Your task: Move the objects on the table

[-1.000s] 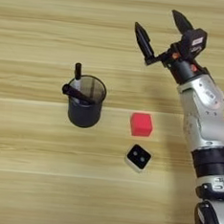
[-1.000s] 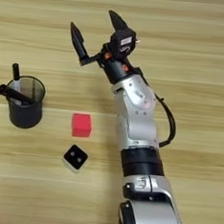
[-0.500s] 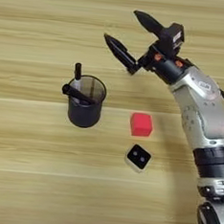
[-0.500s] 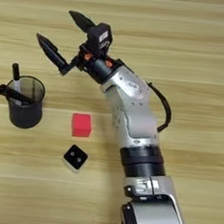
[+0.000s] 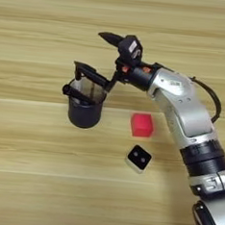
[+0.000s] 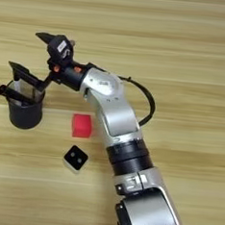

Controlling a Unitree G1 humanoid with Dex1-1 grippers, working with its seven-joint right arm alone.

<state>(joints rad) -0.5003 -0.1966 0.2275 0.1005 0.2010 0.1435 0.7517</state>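
At left of the light wooden table (image 5: 27,174) stands a dark mesh cylindrical pen cup (image 5: 85,109), no legible writing; small red cube (image 5: 142,124) right of it. Above the cup's rim, the black two-fingered gripper (image 5: 94,53) spread open, silver forearm (image 5: 182,106) bent leftward.

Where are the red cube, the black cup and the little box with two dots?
red cube (image 5: 142,125), left eye view, middle of its top face
black cup (image 5: 85,114), left eye view, its front wall
little box (image 6: 75,158), right eye view, its dark top with the dots
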